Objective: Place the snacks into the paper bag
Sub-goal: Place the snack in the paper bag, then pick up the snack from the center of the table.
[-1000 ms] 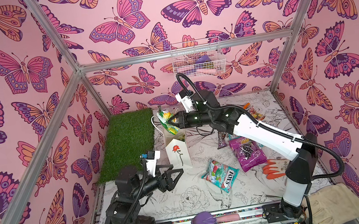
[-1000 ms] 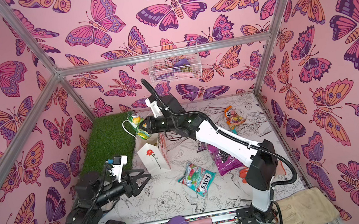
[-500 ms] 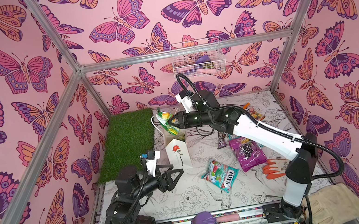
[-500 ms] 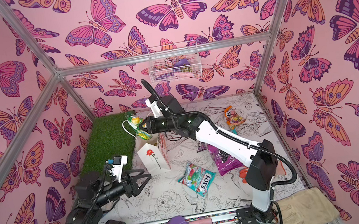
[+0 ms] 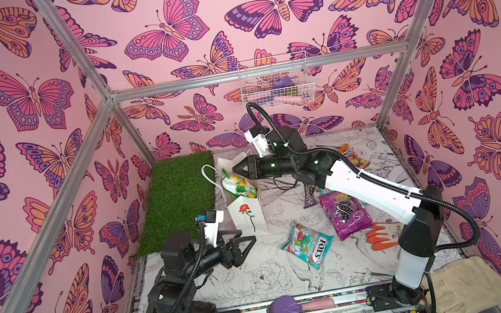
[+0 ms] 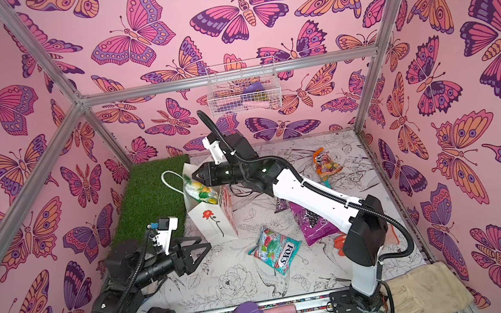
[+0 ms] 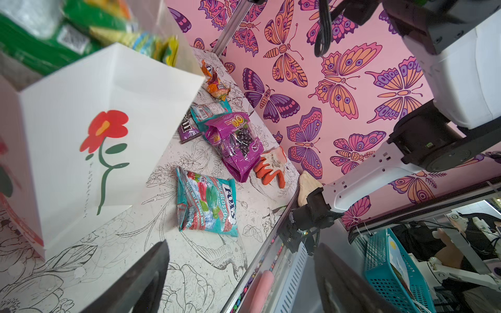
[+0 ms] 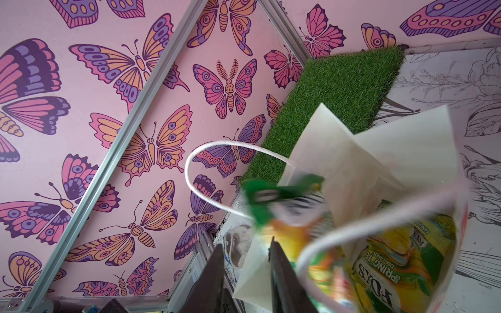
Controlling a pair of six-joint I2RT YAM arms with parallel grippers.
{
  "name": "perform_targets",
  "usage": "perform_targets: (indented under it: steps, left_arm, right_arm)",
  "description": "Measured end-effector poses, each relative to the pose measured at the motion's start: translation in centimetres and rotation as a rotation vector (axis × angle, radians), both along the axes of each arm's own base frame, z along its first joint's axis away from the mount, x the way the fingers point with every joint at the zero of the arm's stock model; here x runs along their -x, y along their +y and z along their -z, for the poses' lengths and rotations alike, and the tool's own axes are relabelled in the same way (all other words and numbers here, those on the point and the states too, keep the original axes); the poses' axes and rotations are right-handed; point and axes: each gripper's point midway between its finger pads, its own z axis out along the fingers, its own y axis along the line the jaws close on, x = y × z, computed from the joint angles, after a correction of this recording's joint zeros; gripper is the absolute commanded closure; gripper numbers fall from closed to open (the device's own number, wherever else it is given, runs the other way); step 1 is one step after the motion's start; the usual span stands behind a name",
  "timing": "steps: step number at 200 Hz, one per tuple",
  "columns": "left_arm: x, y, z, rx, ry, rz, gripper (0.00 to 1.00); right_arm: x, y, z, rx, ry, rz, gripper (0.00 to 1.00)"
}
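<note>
The left claw (image 5: 248, 249) is held spread wide and empty above the table (image 5: 262, 284), with the paper bag (image 5: 249, 219) standing upright just ahead of its tips. The bag's mouth lies directly beneath the right claw (image 5: 235, 170). A green-yellow FOX'S packet (image 5: 237, 186) is lodged in that mouth, partly inside, with its upper end above the rim and just under the claw tips. In the right wrist view the jaws are seen parted a little with nothing between them, so the packet is judged let go.

The step in hand is taken to be the drop of this packet into the bag. Behind the right claw, back along its arm, five snacks lie on the table: the teal FOX'S packet (image 5: 308, 249), the brown bar wrapper (image 5: 309, 194), the purple grape bag (image 5: 346, 218), a second teal packet between these two and the orange packet (image 5: 356, 157).

For the next move, the right claw would need to be lifted clear of the cord handle (image 5: 209, 174) without snagging it — then brought over one of those packets. The teal FOX'S one lies flat and apart from the rest, so it is judged the easiest to pinch.
</note>
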Motion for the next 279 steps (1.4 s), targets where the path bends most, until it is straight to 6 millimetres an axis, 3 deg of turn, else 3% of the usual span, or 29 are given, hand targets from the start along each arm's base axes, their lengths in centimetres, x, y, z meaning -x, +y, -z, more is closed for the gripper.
perform_targets:
  steps: [52, 97, 130, 161, 180, 189, 233, 279]
  left_arm:
    - [0.0, 0.0, 0.0, 0.0, 0.001, 0.0, 0.14]
    - [0.0, 0.0, 0.0, 0.0, 0.0, 0.0, 0.14]
    - [-0.1, 0.1, 0.1, -0.003, 0.001, -0.006, 0.14]
    - [-0.6, 0.1, 0.6, -0.014, 0.022, -0.016, 0.14]
    - [-0.9, 0.2, 0.9, -0.026, 0.033, -0.032, 0.15]
    - [-1.0, 0.2, 1.1, -0.033, 0.035, -0.041, 0.15]
    - [-0.5, -0.7, 1.2, -0.09, 0.032, -0.031, 0.16]
    - [0.5, -5.5, 3.6, -0.284, 0.041, 0.076, 0.16]
  right_arm:
    - [0.0, 0.0, -0.2, -0.006, -0.005, 0.0, 0.68]
    - [0.0, 0.0, -0.1, -0.006, 0.0, 0.001, 0.59]
    - [0.3, -0.2, -0.1, -0.008, 0.005, -0.004, 0.46]
    - [1.3, -1.2, -1.4, -0.018, -0.017, -0.01, 0.25]
    - [2.3, -2.6, -2.8, -0.026, -0.045, -0.004, 0.15]
    - [2.9, -3.4, -3.4, -0.028, -0.06, 0.003, 0.0]
    - [5.5, -8.7, -5.0, 0.0, -0.151, 0.083, 0.01]
    - [6.7, -14.0, -5.1, 0.063, -0.23, 0.218, 0.01]
